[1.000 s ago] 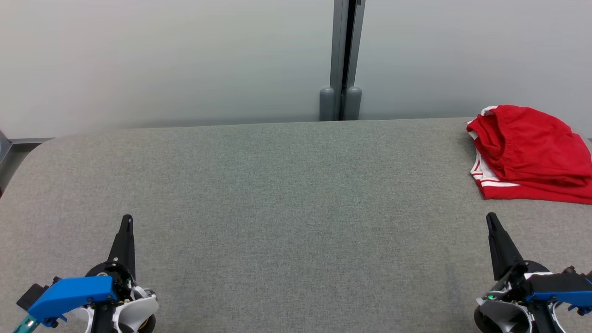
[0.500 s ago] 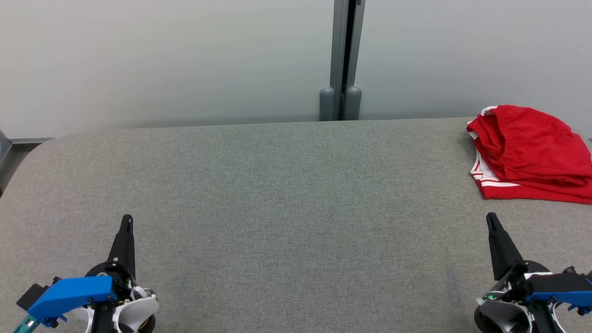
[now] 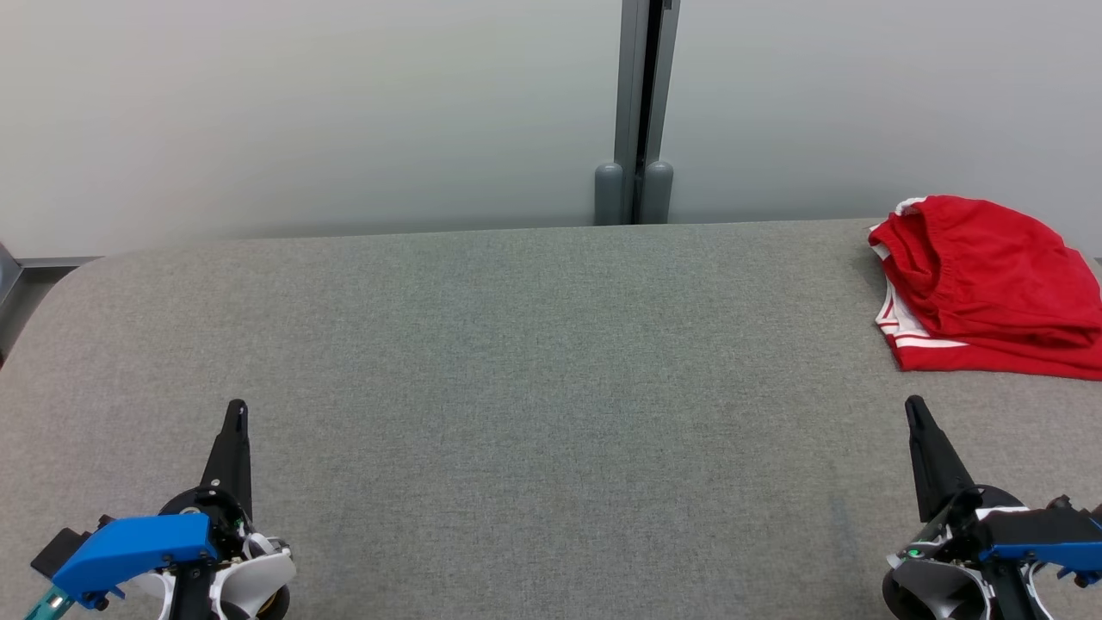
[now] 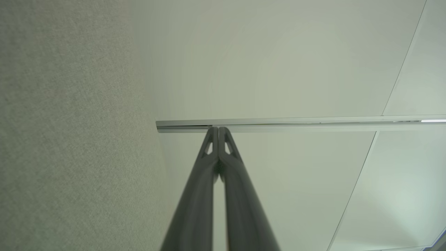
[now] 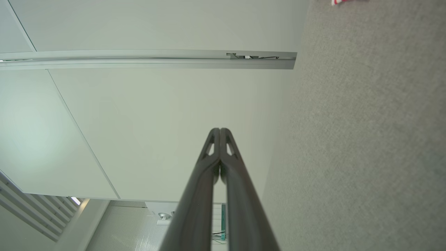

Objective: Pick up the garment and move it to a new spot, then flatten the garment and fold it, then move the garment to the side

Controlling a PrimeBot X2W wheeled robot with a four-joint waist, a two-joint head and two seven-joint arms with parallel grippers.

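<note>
The garment [image 3: 990,284] is a pair of red shorts with a gathered elastic waistband and white stripes along the hem. It lies folded over in a loose heap. It sits at about 2 o'clock in the head view, on the far right of the table, cut off by the frame's edge.

The table [image 3: 551,362] is covered in grey woven fabric with rounded corners. Behind it stand pale wall panels [image 3: 301,112], joined by a grey metal post [image 3: 637,112] at 12 o'clock.

The left gripper [image 3: 235,412] rests at 8 o'clock and the right gripper [image 3: 914,409] at 4 o'clock, well short of the shorts. Both have their fingers pressed together on nothing.

The right wrist view catches a red-and-white sliver of the garment [image 5: 343,1] at 1 o'clock. At 7 o'clock it shows what may be a slatted ceiling. The left wrist view gives fabric, panels and a metal rail [image 4: 296,123].
</note>
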